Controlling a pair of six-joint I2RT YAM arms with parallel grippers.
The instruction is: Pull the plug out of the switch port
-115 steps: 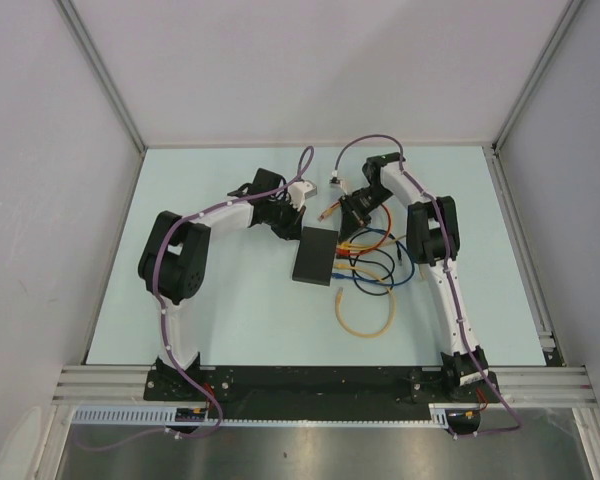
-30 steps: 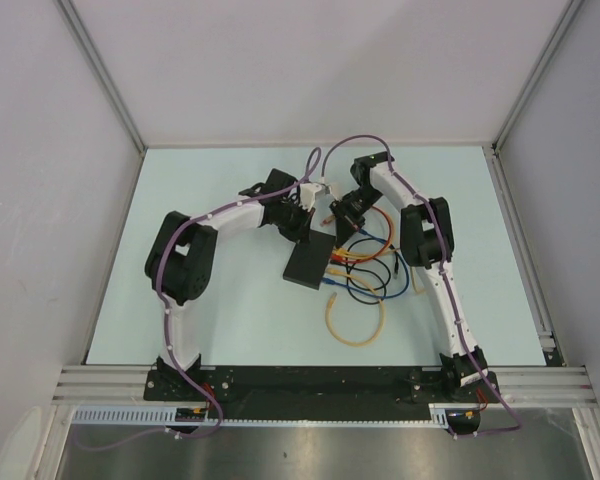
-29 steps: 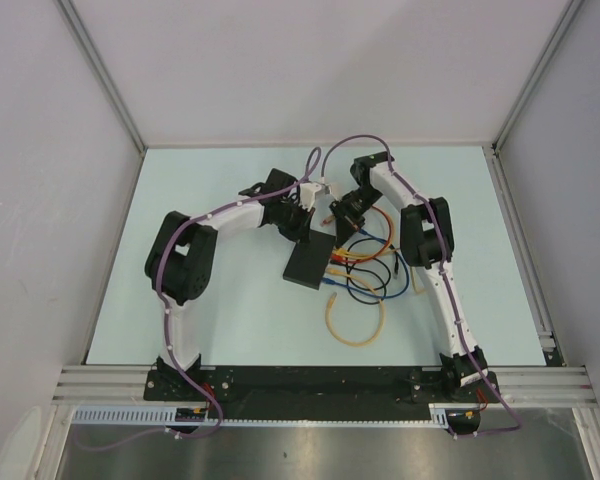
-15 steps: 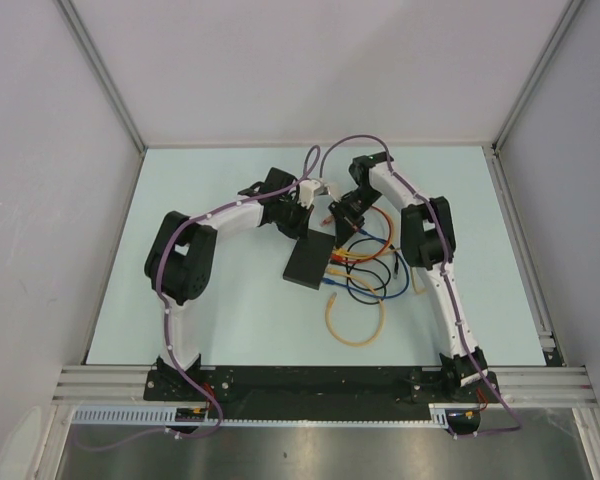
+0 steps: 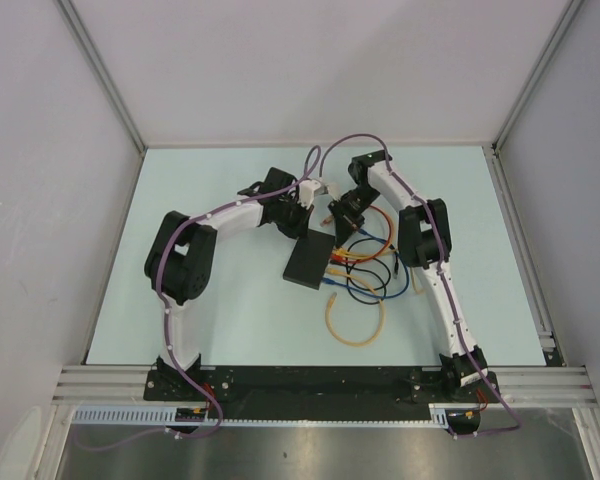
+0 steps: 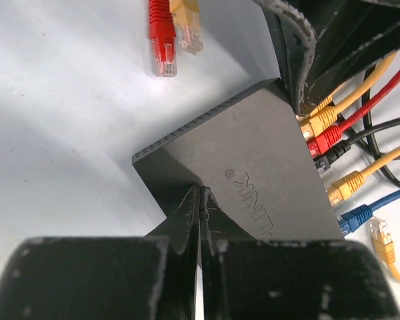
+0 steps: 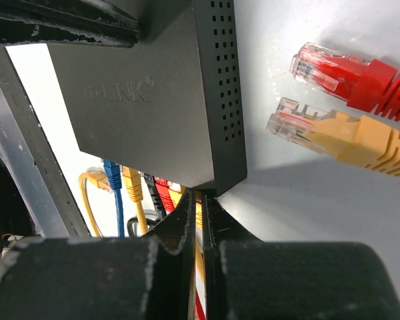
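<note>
Pale tabletop (image 5: pixel 210 300) carries the switch (image 5: pixel 312 262) at its middle. Seen from overhead, its long axis runs from about 1 to 7 o'clock, with the plugs (image 6: pixel 327 140) lined along its 3 o'clock side. My right gripper (image 7: pixel 199 200) sits at that side's far corner, nearer the ports, jaws almost together with a yellow cable (image 7: pixel 198 230) showing in the slit; pinched or not, I cannot tell. My left gripper (image 6: pixel 200 200), jaws together, meets the opposite far corner.

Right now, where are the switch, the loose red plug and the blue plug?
switch (image 6: pixel 253 143), left wrist view, on its top face
loose red plug (image 6: pixel 162 40), left wrist view, on its red boot
blue plug (image 6: pixel 355 216), left wrist view, on its boot
</note>
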